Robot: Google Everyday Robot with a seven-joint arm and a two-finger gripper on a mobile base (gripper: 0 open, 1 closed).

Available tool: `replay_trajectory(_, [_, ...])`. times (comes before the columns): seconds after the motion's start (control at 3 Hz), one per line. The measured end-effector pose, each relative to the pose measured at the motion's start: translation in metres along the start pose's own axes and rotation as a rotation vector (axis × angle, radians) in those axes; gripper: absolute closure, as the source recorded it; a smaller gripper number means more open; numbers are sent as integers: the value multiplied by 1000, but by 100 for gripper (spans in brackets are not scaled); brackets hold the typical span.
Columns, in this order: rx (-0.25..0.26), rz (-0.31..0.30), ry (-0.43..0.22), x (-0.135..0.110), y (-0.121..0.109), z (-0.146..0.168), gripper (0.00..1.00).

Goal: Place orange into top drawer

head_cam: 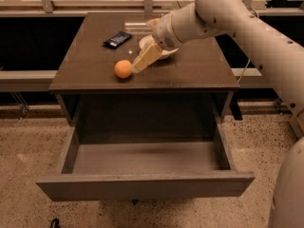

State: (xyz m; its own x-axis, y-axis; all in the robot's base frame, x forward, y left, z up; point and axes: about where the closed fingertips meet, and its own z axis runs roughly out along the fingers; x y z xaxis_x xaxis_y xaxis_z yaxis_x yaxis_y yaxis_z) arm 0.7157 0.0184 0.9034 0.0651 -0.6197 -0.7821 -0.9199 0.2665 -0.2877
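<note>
Gripper [137,66] hanging low over cabinet top [190,65], tip just right of orange [123,69]; open or closed, cannot tell. Orange sitting on top, front left. Drawer [142,158] standing open below. Bowl [143,42] lying behind gripper.

No text, label or number can be read anywhere. The gripper [141,61] is just right of the orange [123,69] on the tabletop [199,72].

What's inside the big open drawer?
In the top drawer only a bare grey floor shows; its front panel hides the nearest strip. The orange sits on the cabinet top, with the gripper beside it.
</note>
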Motion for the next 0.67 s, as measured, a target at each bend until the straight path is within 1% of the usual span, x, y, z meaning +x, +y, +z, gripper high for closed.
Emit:
replay_trajectory(0.33, [-12, 69, -20, 7, 19, 23, 0])
replay_trajectory(0.67, [-27, 123, -16, 17, 37, 46, 0])
